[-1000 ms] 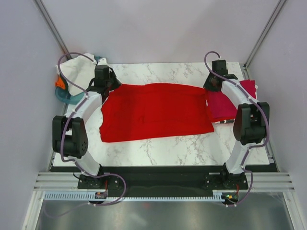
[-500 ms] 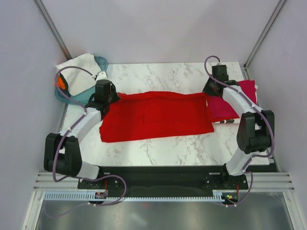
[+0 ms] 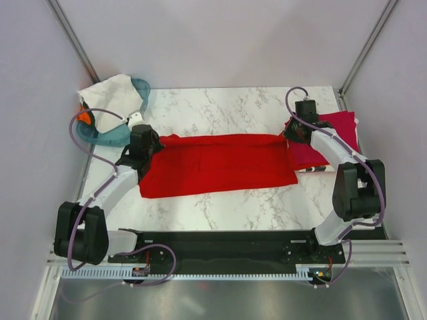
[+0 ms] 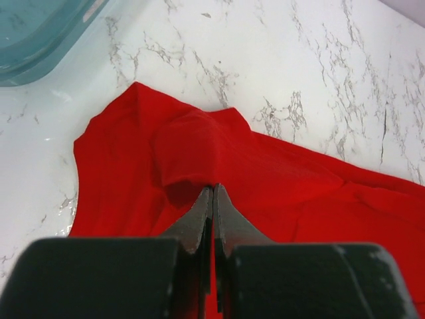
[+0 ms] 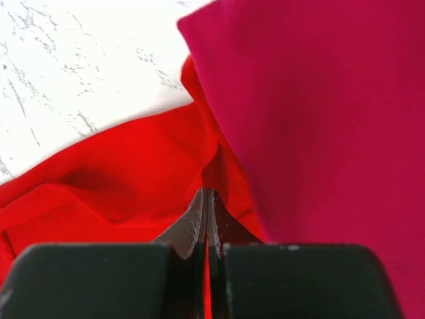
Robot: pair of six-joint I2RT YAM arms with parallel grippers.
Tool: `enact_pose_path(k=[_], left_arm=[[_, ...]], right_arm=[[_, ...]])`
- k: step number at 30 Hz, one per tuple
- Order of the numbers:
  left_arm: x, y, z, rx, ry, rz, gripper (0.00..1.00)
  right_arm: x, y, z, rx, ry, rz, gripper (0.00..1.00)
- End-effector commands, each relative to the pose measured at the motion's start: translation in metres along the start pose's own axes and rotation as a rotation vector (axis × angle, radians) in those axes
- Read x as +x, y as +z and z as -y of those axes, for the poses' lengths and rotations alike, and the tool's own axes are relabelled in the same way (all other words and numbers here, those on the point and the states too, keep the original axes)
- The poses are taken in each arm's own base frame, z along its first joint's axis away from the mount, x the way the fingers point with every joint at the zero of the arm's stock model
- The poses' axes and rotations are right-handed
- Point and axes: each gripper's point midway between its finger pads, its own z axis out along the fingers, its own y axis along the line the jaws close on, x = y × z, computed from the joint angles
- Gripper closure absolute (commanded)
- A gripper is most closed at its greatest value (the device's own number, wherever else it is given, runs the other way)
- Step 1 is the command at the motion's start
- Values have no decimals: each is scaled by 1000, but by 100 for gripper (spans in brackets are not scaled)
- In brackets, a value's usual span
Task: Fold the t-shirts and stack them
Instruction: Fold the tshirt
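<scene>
Here, at the far left corner of the table (image 3: 227, 200), the white t-shirt (image 3: 107, 92) lies draped over a teal basket (image 3: 100, 135). Just right of it, the left tool (image 4: 212, 191) is pinched together on a far corner of the bright red t-shirt (image 3: 220, 163), which stretches across the middle. The right tool (image 5: 206, 194) is clamped on its other far corner, beside the crimson t-shirt (image 3: 337, 130) at the right edge.
</scene>
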Motion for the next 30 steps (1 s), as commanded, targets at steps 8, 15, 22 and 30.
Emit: enact_pose_path(k=[8,15,22,30], left_arm=[[-18,-18,-20,-63,-99,150,98],[3,-23,-39,-114,-142,141,98],[27,-26,-49,-124,-204,107,98],[43,-45,-68,-178,-297,114,50]], right_arm=[[-7,-16,18,57,64,112,100],[12,-13,32,76,88,108,100],[39,-9,50,95,137,114,100],[40,-18,55,64,165,202,61]])
